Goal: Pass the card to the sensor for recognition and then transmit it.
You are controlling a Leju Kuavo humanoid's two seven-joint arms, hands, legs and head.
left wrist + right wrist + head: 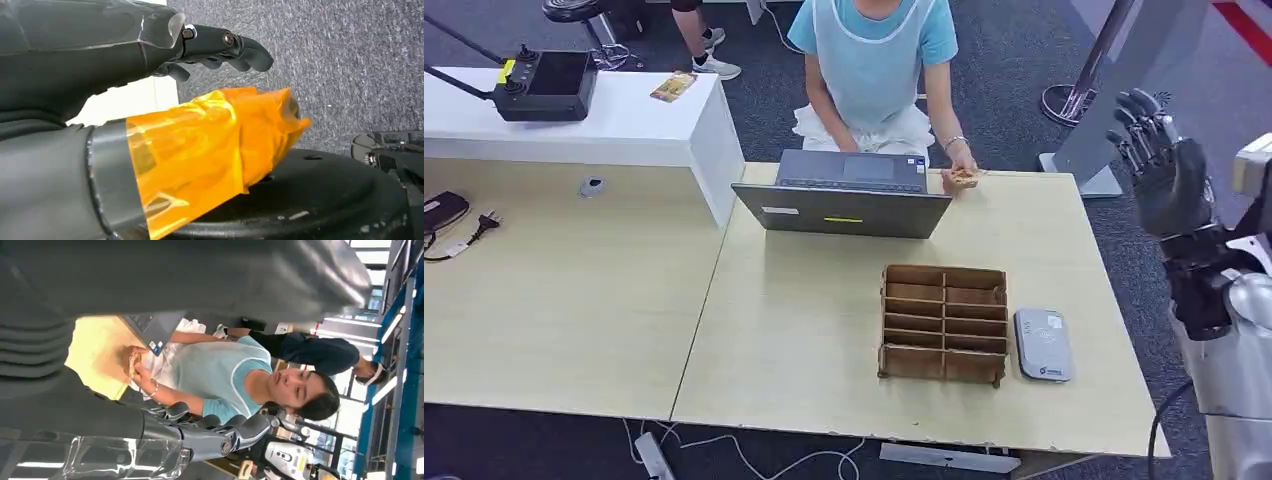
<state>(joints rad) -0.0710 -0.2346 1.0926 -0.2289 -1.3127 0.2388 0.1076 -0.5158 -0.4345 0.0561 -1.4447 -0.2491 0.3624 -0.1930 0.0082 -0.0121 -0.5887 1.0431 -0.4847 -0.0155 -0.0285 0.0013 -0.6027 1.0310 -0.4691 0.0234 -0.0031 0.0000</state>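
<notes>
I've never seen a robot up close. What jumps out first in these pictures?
Probably the robot's dark right hand, raised empty with its fingers spread beside the right end of the wooden table. Across the table a person sits behind an open grey laptop, holding a small card at the table's far edge. Nearer the robot stand a brown divided wooden box and, just right of it, a flat grey card sensor.

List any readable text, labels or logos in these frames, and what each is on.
No text is readable.
Card reader: small blue mark, too small to read.
Laptop: pale sticker and yellow strip, blurred.
Card in the person's hand: print illegible.
</notes>
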